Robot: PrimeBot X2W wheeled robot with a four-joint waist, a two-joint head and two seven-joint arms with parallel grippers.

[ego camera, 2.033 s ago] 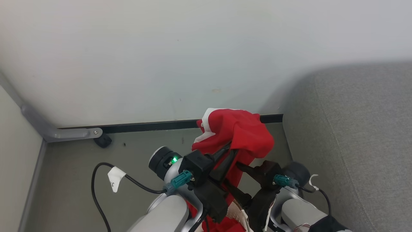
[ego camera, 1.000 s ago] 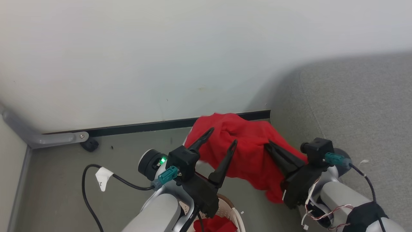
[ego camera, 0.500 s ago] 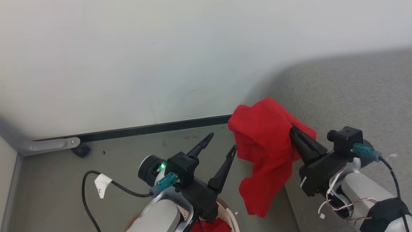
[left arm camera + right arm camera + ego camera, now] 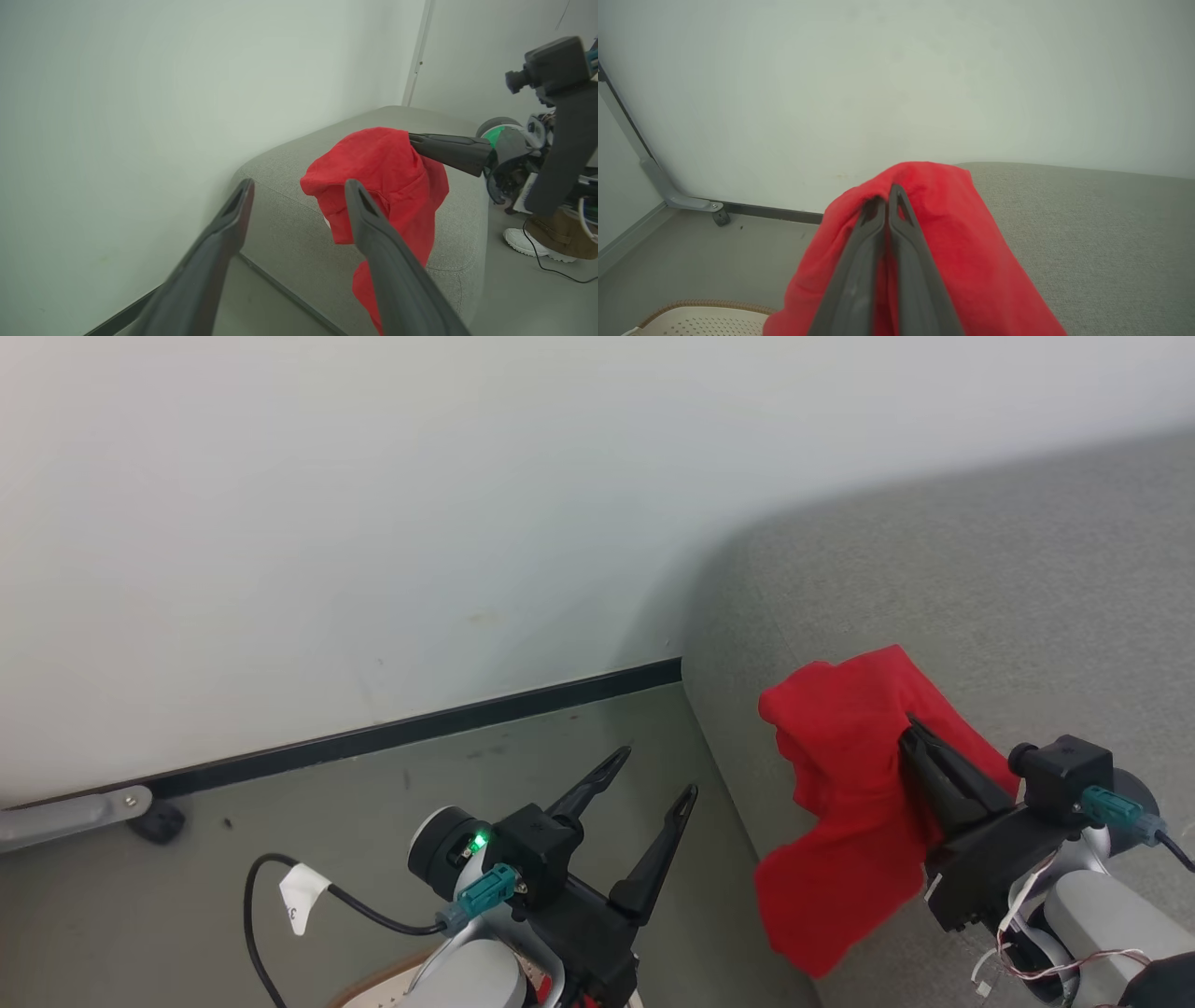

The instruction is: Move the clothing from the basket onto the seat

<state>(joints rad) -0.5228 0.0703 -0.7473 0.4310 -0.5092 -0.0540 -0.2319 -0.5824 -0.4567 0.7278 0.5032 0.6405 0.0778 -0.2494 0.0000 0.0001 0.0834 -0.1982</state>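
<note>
1. The clothing [image 4: 840,784] hangs from the right gripper [image 4: 911,728] at the seat's [image 4: 980,551] left edge. Its upper part is over the cushion and a tail dangles down the seat's side.
2. The right jaws are pressed together on a bunched fold near the cloth's top. The left gripper [image 4: 653,773], left of the seat, has its jaws wide apart and empty.
3. The clothing looks light, soft and limp. It sags around the fingers and seems unlikely to be damaged.
4. The best hold is probably a thick gathered fold, as now. A thin hem could slip out or trail against the seat's edge.
5. The basket [image 4: 691,321] sits on the floor left of the seat. Its rim and holed wall show, but I cannot tell what lies inside.
</note>
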